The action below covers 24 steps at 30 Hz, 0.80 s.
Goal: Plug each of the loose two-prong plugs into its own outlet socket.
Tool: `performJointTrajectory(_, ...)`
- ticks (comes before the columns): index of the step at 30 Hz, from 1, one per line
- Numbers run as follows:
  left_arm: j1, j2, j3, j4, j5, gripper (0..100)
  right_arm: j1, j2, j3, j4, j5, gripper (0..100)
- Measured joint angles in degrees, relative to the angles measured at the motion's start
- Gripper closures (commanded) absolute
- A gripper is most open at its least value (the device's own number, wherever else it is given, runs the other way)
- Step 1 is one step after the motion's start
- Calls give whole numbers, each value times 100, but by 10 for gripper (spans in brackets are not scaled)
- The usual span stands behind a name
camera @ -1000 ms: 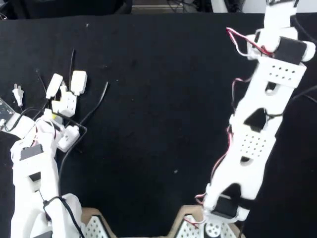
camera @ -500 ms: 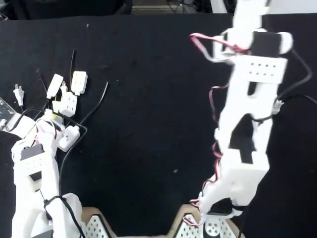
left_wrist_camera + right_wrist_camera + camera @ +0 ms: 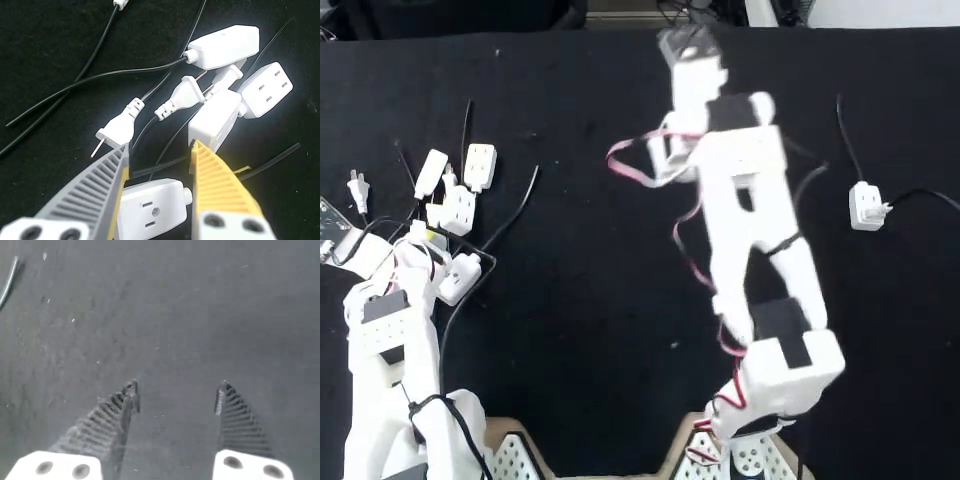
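Right arm (image 3: 750, 210) swung left — right gripper (image 3: 177, 387) wide, empty; left gripper (image 3: 160, 147) wide over socket (image 3: 152, 207).

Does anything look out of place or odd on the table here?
One outlet socket lies alone near the right edge of the table, far from the tangled cluster of plugs and sockets on the left. Nothing looks damaged.

Pincer (image 3: 160, 148) spread over a socket (image 3: 151, 208), loose plugs (image 3: 119, 131) (two) beyond — tangled cords (image 3: 100, 75)
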Motion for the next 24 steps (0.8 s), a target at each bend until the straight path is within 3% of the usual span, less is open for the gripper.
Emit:
performJointTrajectory(11, 70, 0, 0, 0, -44, 802, -316, -1345, 4800, -4624, -422, 769)
performJointTrajectory(17, 105, 0, -413, 229, -747, 799, -993, -1837, 5688, -5275, -422, 768)
performJointTrajectory(24, 176, 281, -2171, 2198, -1785, 798, -1767, -1890, 5881, -5363, -422, 769)
